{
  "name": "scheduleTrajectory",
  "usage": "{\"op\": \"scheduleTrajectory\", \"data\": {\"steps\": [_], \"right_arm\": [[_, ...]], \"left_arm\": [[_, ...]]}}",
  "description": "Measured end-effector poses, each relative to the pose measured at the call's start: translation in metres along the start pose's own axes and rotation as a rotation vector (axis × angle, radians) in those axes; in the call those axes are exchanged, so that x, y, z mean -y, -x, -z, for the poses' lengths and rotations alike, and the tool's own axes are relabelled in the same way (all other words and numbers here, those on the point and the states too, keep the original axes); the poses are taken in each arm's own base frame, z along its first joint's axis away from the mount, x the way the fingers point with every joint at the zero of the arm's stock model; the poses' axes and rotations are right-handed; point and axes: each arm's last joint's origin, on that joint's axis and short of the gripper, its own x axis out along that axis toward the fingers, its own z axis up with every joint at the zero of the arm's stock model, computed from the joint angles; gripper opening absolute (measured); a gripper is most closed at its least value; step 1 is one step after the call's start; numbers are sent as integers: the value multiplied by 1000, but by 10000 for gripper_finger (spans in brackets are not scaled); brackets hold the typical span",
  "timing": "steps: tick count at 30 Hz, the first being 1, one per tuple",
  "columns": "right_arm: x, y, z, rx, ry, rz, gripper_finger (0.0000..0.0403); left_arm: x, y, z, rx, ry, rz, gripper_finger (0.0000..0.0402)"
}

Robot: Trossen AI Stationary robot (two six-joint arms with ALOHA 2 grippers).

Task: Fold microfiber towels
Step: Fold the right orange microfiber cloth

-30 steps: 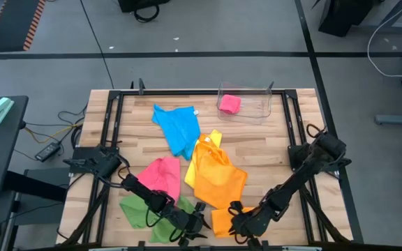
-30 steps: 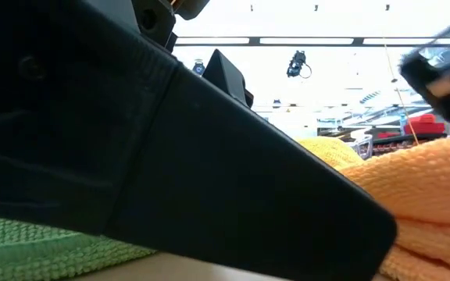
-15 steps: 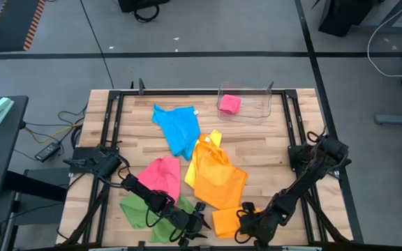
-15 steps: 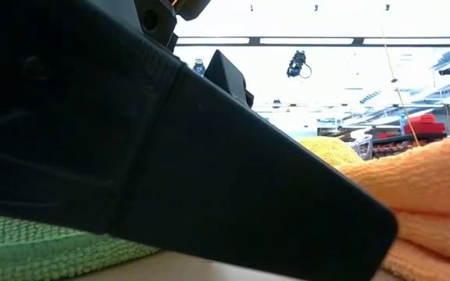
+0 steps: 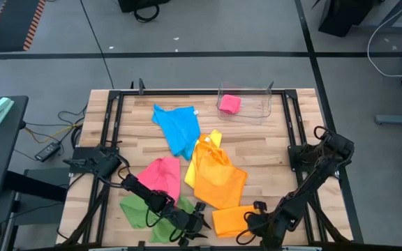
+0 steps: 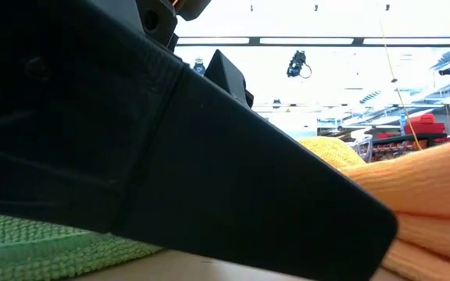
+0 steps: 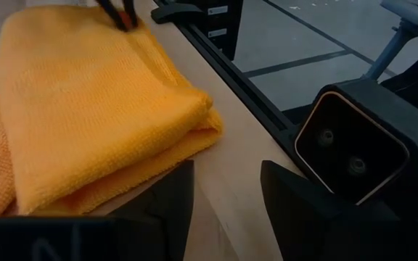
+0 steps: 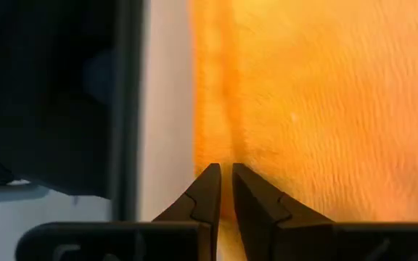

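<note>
Item, folded orange towel (image 5: 230, 220): from the high view I place it at the near edge of the table (image 5: 271, 150), between my two grippers, a flat rectangle lying just below the large spread orange towel (image 5: 216, 174). My left wrist view shows its thickness: two plump layers stacked (image 7: 85, 109), the fold edge rounded, a looped weave on top. Only my right wrist view shows the right gripper (image 8: 222, 190) with its fingers almost pressed together, pinching the towel's edge (image 8: 296, 101) in the thin gap, bare wood and the dark frame rail alongside. The high view puts that right gripper (image 5: 251, 224) at the towel's right end. My left gripper (image 5: 199, 224) sits low just left of the towel, over the green towel (image 5: 149, 210); in the left wrist view its fingers (image 7: 176, 192) stand spread with nothing between them, only table showing in the gap. The low view is mostly blocked by a dark arm body, with green weave (image 6: 30, 246) at one side and orange folds (image 6: 428, 203) at the other. Count from above: one pink towel (image 5: 162, 174) loose, one blue towel (image 5: 179, 127), one green, three in orange or yellow, plus one pink bundle (image 5: 229, 104) inside the one clear bin (image 5: 253, 111) at the far edge.
</note>
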Motion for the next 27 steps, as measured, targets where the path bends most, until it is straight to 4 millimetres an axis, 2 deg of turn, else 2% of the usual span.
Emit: {"op": "scheduleTrajectory", "data": {"steps": [5, 10, 15, 19, 22, 27], "right_arm": [[3, 3, 2, -23, -22, 19, 47], [-8, 17, -6, -2, -19, 18, 47], [-15, 21, -11, -9, -34, -1, 47], [-2, 11, -1, -69, -101, 45, 47], [13, 9, 9, -120, -169, 153, 47], [34, 16, 15, -191, -224, 373, 47]], "left_arm": [[0, 0, 0, 0, -2, 0, 166], [0, 0, 0, 0, -2, 0, 166], [0, 0, 0, 0, -1, 0, 165], [0, 0, 0, 0, -2, 0, 163], [0, 0, 0, 1, -15, 0, 162], [1, -2, -6, 21, -42, 2, 162]]}}
